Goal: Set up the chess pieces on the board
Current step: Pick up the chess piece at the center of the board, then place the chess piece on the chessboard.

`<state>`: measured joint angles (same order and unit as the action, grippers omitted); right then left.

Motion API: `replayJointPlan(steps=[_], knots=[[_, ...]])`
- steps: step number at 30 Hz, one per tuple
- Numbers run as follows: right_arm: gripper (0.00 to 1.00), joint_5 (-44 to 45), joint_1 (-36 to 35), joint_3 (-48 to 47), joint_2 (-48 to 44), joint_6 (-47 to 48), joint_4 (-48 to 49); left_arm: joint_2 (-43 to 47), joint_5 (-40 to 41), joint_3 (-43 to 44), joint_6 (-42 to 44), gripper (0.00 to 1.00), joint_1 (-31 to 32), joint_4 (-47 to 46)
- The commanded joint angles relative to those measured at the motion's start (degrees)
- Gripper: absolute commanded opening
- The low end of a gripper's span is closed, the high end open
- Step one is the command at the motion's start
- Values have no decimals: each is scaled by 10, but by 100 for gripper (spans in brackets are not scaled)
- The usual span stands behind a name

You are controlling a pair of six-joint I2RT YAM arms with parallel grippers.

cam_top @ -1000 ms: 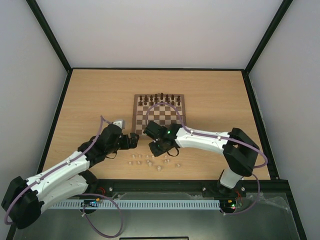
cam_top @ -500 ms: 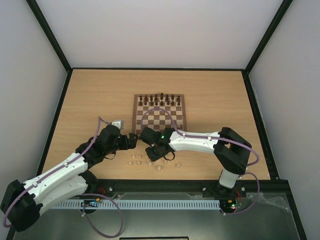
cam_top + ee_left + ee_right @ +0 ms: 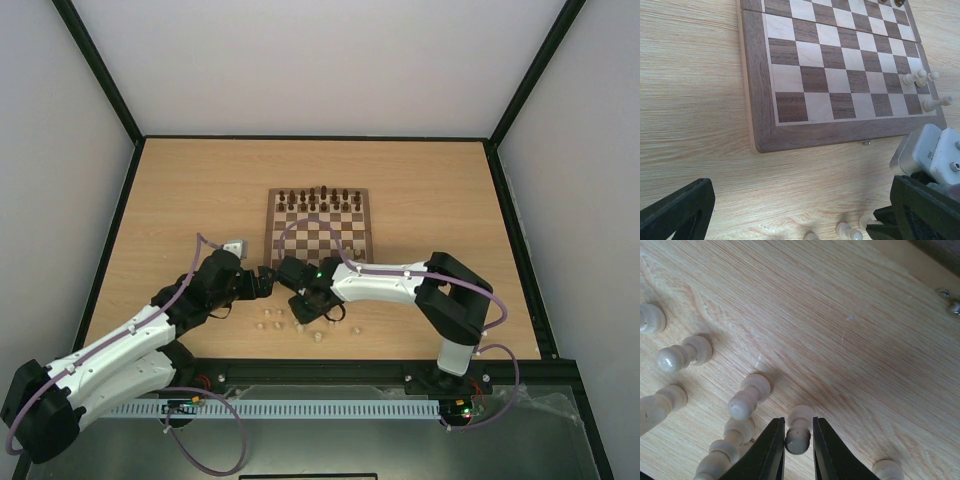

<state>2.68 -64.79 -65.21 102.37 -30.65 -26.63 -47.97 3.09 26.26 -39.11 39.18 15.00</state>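
Note:
The board point(image 3: 358, 238) lies mid-table with dark pieces point(image 3: 320, 197) along its far rows. In the left wrist view the board point(image 3: 830, 75) carries a few pale chess pieces point(image 3: 916, 77) near its right corner. Several more pale chess pieces point(image 3: 277, 322) lie loose on the table in front of it. My right gripper point(image 3: 305, 312) is down among them. In its wrist view the right gripper point(image 3: 798, 422) is shut on the head of an upright pale pawn point(image 3: 797, 441) that stands on the table. My left gripper point(image 3: 262, 280) hovers by the board's near left corner, and its wrist view shows the left gripper point(image 3: 800, 220) open wide and empty.
More pale pawns point(image 3: 747, 397) stand close to the left of the gripped one, and one point(image 3: 887, 470) to its right. The right arm's wrist housing point(image 3: 935, 155) sits just beside my left gripper's right finger. Black rails point(image 3: 120, 210) border the table.
The right gripper has moved left and down from the board's near edge into the loose pale pieces, and its jaws have narrowed around a pawn. The left arm has barely shifted.

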Motion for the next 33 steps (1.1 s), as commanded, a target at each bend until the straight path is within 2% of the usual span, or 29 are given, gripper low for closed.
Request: replayJointPlan(steps=[1,7,11,16,22,33], knots=[[15,6,-4,-17,15,4,-18,2,4,5,-3,99,-2,8],[3,34,-4,-18,6,3,-29,-3,4,4,-3,99,-2,6],[3,60,24,-29,-23,10,-44,-9,3,6,-2,99,-2,4],[4,87,99,-60,-60,28,-61,-14,4,7,1,99,-2,0],[5,82,189,-117,-21,52,-71,-22,0,7,3,99,-2,-4],[6,80,225,-148,42,71,-79,-20,2,7,4,99,-3,-1]])
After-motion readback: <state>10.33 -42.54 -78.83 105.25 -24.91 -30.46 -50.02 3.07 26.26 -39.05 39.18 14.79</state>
